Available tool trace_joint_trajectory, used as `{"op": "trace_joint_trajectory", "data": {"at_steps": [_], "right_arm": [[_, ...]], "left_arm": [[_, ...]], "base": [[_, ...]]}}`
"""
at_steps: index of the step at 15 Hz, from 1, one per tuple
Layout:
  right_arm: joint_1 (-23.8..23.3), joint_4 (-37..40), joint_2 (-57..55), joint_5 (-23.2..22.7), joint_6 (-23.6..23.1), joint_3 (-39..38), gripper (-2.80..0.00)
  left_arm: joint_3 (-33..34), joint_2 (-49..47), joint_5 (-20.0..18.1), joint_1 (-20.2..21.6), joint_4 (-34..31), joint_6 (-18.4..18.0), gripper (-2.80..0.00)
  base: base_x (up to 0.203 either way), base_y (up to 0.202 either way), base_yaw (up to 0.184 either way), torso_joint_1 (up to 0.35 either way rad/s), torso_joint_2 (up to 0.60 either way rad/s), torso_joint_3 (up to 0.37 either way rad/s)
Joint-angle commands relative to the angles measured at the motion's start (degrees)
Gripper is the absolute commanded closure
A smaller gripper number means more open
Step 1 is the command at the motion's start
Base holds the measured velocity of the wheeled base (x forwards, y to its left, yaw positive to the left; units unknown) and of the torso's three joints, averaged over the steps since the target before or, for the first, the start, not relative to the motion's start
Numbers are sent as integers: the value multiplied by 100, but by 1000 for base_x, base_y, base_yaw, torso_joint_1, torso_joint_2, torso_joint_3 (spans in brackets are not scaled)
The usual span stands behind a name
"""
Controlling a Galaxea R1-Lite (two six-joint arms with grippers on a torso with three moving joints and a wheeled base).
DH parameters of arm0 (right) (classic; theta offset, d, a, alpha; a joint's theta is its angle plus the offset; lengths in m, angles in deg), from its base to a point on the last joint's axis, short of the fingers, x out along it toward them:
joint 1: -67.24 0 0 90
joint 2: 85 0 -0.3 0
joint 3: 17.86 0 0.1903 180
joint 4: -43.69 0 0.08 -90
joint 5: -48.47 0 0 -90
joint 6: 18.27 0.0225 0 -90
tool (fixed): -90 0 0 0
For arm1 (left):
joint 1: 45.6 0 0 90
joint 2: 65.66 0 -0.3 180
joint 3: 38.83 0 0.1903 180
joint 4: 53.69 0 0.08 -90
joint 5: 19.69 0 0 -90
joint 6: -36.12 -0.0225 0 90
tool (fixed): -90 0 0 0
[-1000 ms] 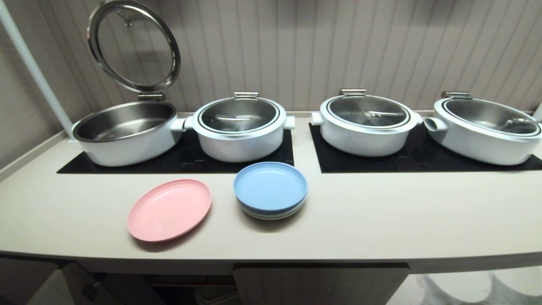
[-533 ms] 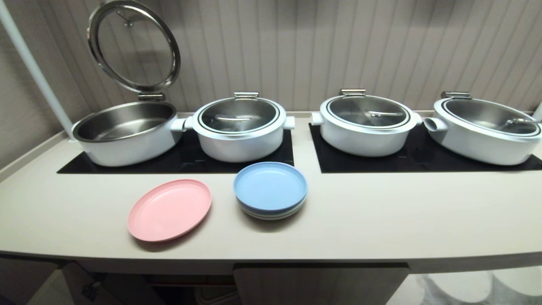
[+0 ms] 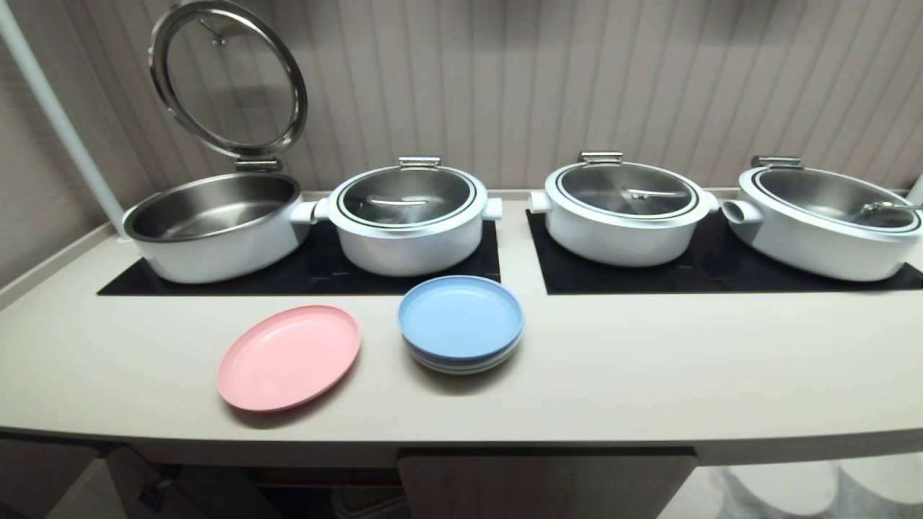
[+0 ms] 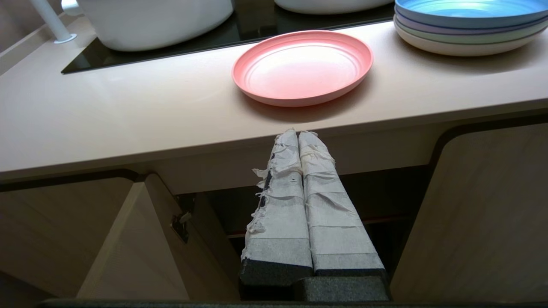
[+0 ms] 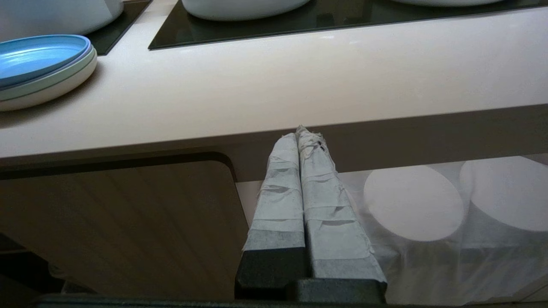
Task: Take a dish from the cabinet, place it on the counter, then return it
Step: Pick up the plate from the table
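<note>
left gripper (image 4: pixel 298 133) | open cabinet (image 4: pixel 274 205) gap dead ahead | counter (image 4: pixel 128 124) lip overhead | swung door (image 4: pixel 141 239) crowds its side

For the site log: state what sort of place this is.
Probably a buffet or catering serving line: four white pots with hinged glass lids sit on black hob panels set into a counter, with a stack of plates ready in front.

Left claw (image 4: pixel 298 133) and right claw (image 5: pixel 302 130) closed (both apparently empty).

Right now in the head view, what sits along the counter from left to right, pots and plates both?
Open pot → pink dish → lidded pot → stack of plates → third pot → fourth pot, all on the counter.
</note>
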Motion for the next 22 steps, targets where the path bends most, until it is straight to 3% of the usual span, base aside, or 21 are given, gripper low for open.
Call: {"op": "trace_joint_trajectory", "data": {"at_steps": [1,8,13,18,22], "right_arm": [[1,-2,0,2,3,0,0],[1,-2,0,2,3,0,0],[1,-10,0,2,3,0,0],[1,-2,0,2,3,0,0],[1,-2,0,2,3,0,0]], "left_arm": [[0,5,2,-1,0,2,0],[0,5,41,-2,32,-24,0],[-425,5,-250,0,-41,-38,0],[-1435,-248,-608,0,-1172,-42,0],[-1942,-1435,-603,-29,-1308,-24,0]], "base": [[0,0,0,0,0,0],[0,0,0,0,0,0],[0,0,0,0,0,0],[0,0,0,0,0,0],[0,0,0,0,0,0]]}}
